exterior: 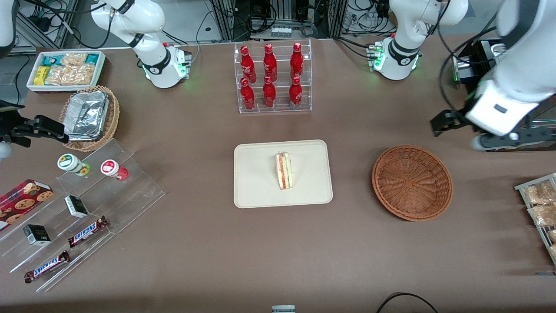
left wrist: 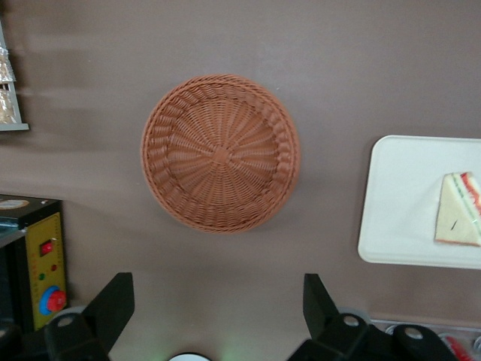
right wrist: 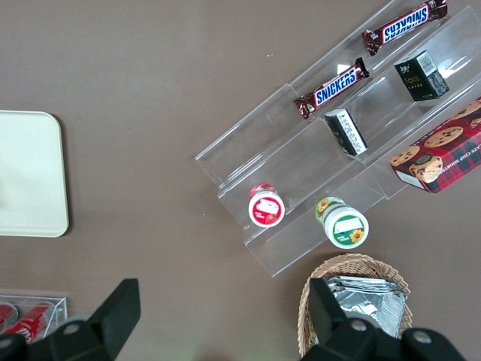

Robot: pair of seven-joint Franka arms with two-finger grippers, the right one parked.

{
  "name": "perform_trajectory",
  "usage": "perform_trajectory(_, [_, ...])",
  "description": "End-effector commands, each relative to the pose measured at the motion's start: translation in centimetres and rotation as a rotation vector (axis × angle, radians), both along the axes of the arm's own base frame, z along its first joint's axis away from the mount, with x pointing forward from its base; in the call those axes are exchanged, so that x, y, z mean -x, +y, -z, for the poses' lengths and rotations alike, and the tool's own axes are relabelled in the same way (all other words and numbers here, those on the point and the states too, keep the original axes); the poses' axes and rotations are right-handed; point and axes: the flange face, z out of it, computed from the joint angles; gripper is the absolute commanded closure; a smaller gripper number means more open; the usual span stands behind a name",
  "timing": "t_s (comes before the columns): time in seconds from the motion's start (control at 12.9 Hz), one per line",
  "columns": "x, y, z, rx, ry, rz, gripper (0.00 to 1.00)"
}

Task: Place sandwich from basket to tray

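The sandwich (exterior: 284, 171), a pale bread wedge with a red and green filling stripe, lies near the middle of the cream tray (exterior: 256, 174). In the left wrist view the sandwich (left wrist: 458, 218) rests on the tray (left wrist: 402, 195) too. The reddish-brown woven basket (exterior: 412, 182) stands beside the tray, toward the working arm's end, and has nothing in it (left wrist: 220, 153). My left gripper (exterior: 445, 122) hangs high above the table, farther from the front camera than the basket. It is open (left wrist: 216, 289), with nothing between its black fingers.
A clear rack of red bottles (exterior: 273, 78) stands farther from the front camera than the tray. A wire rack of snack packets (exterior: 541, 208) sits at the working arm's end. At the parked arm's end are a stepped acrylic shelf (exterior: 82, 204), a tan foil-container basket (exterior: 89, 115) and a white bin (exterior: 65, 69).
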Motion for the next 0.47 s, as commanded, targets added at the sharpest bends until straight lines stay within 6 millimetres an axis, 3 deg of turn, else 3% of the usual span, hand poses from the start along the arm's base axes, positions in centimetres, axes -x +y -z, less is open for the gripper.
perform_trajectory(0.0, [1.5, 2.5, -0.7, 0.034, 0.037, 0.098, 0.01])
perform_trajectory(0.16, [1.4, 3.5, -0.8, 0.037, 0.036, 0.094, 0.01])
perform_trajectory(0.39, [1.8, 1.6, -0.8, 0.009, 0.027, 0.137, 0.01])
